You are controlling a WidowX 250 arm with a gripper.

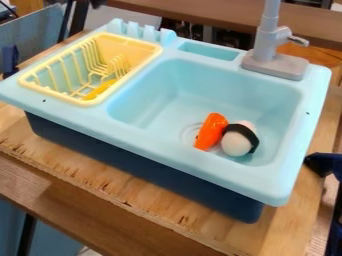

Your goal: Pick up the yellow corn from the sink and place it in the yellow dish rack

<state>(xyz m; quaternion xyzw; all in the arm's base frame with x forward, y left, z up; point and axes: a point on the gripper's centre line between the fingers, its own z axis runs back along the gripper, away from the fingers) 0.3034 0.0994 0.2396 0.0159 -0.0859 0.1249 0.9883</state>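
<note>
I'm standing by and watching one toy sink (184, 161) that is sitting on a wooden board (100, 172), and the gripper is pointing nearly straight down and standing wide, but I cannot tell whether it is holding anything. Two toy pieces are lying in the one big basin (160, 95), toward its near right part: one orange piece (212, 131), which is slanting with its upper end pointing away from me, and one white piece (236, 144), rounded, which is wearing a single black band (244, 132) around its middle. The two are lying side by side, the orange one on the left, its upper right side touching the band. The orange piece is also covering part of the round drain (190, 133). Over on the left, one yellow rack (33, 86) is resting in the sink's other hollow, and one yellow piece (100, 90) is lying inside it, near its front right corner. One grey faucet (267, 42) is rising from the back right of the rim, its one small handle (298, 40) sticking out to the right, and one shallow tray (208, 51) is sitting just left of its base. Two small dark dots are marking the rim, one on the left and one on the right
</note>
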